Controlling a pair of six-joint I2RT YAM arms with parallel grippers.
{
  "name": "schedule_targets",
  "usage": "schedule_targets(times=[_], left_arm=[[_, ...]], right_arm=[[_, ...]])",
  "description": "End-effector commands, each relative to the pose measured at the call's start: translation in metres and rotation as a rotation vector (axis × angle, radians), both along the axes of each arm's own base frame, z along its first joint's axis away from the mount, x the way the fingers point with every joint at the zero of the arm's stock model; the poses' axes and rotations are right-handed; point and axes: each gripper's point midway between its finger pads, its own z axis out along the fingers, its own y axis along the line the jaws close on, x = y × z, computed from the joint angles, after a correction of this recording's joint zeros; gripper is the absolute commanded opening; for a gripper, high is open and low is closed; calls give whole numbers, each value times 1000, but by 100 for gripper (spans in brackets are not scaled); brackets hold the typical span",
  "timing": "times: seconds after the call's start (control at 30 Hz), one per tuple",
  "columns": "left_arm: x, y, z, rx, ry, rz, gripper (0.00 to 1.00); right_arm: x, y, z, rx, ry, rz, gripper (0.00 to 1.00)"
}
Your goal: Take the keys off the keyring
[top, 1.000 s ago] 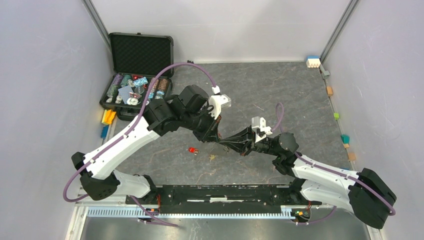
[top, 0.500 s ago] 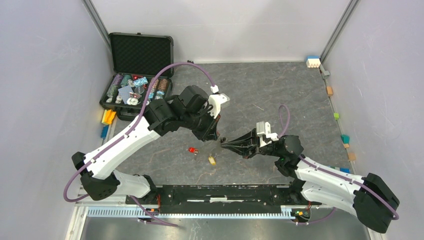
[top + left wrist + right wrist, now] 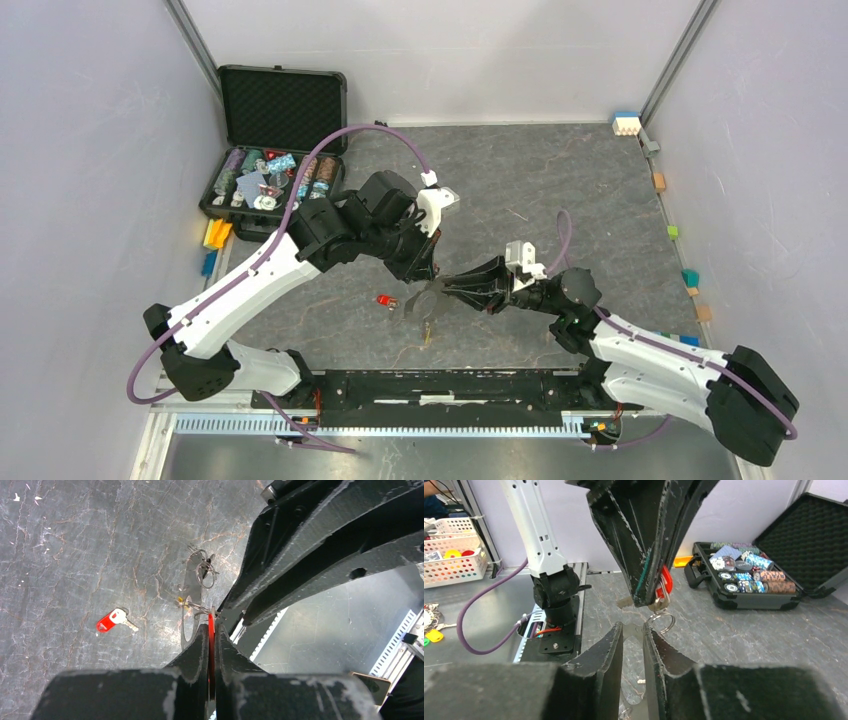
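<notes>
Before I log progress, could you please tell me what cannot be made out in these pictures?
Top view: what hangs on the keyring is too small to tell.
Left wrist view: the red key is mostly hidden inside the shut left tool.
Right wrist view: part of the keyring is hidden by the right tool's own fingers.

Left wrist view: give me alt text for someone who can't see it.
The left gripper is shut on a red key, with the keyring and its silver rings just beyond. The right gripper points in from the upper right, and a loose red key lies on the table at left.
</notes>
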Motion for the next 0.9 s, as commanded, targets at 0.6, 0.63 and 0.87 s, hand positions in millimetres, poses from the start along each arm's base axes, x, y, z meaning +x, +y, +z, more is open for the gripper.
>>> schedule_targets(times=[0.6, 0.63, 0.87], left_arm=[[2, -7, 18, -77, -42, -10, 2], [2, -7, 19, -78, -43, -10, 2], [3, -7, 19, -77, -47, -8, 2]], right_arm=[[12, 12, 20, 52, 28, -11, 27], [12, 13, 20, 56, 30, -8, 26], [13, 15, 20, 60, 45, -2, 22]])
